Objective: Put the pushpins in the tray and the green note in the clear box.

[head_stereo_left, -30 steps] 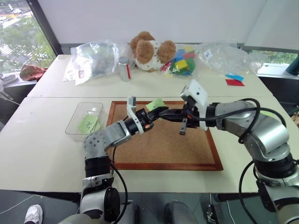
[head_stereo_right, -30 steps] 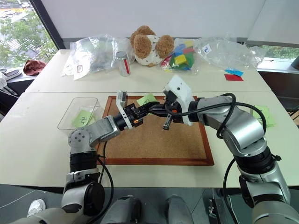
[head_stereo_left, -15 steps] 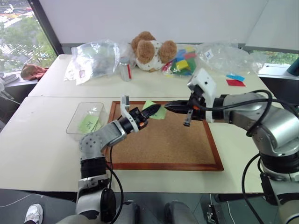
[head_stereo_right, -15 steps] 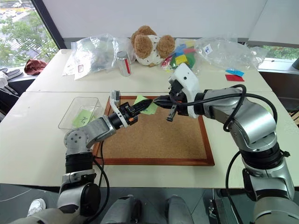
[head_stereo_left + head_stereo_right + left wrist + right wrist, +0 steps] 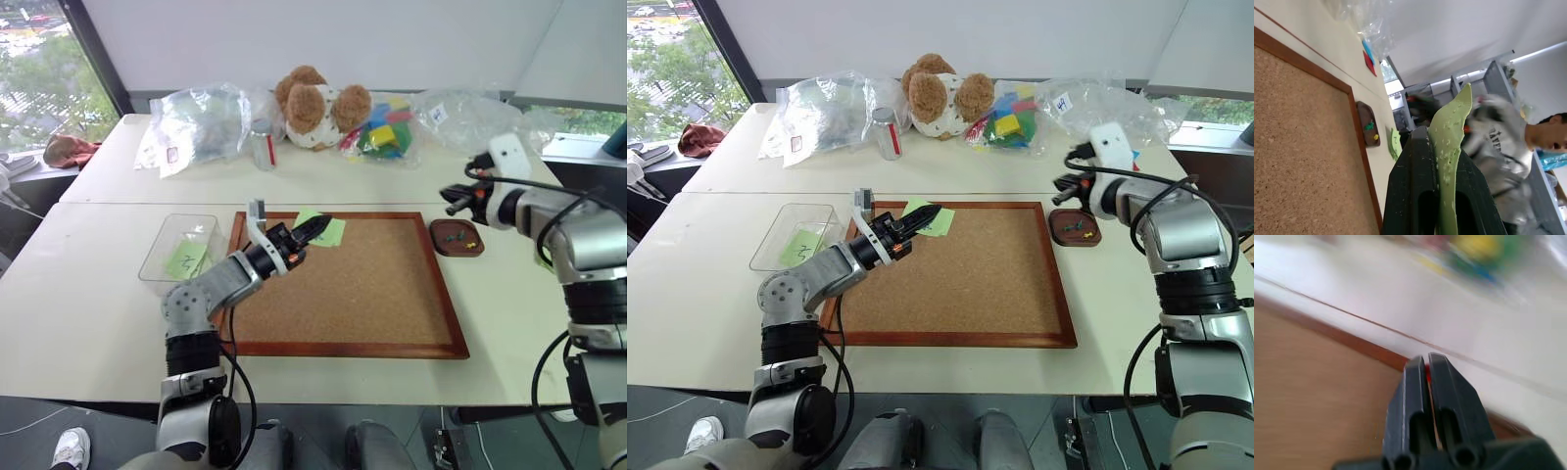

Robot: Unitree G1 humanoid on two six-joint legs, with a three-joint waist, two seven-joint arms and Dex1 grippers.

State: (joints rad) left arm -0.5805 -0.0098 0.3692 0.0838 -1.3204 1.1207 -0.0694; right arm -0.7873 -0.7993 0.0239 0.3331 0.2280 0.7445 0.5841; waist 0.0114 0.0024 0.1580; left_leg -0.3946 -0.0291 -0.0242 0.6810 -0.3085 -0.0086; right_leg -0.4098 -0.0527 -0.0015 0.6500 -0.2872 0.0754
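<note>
Light-green square sticky note [image 5: 1448, 147] sits clamped edge-on in the left gripper [image 5: 315, 227] above the corkboard; the right gripper [image 5: 1425, 374], pinching a red pushpin, could drop it short of the small brown tray [image 5: 457, 238].

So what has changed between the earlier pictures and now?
The right pincer swung away from the corkboard's middle to the right, near the tray, shut on a red pushpin. The left pincer stayed above the corkboard's far edge, shut on the green note. Clear box unchanged.
</note>
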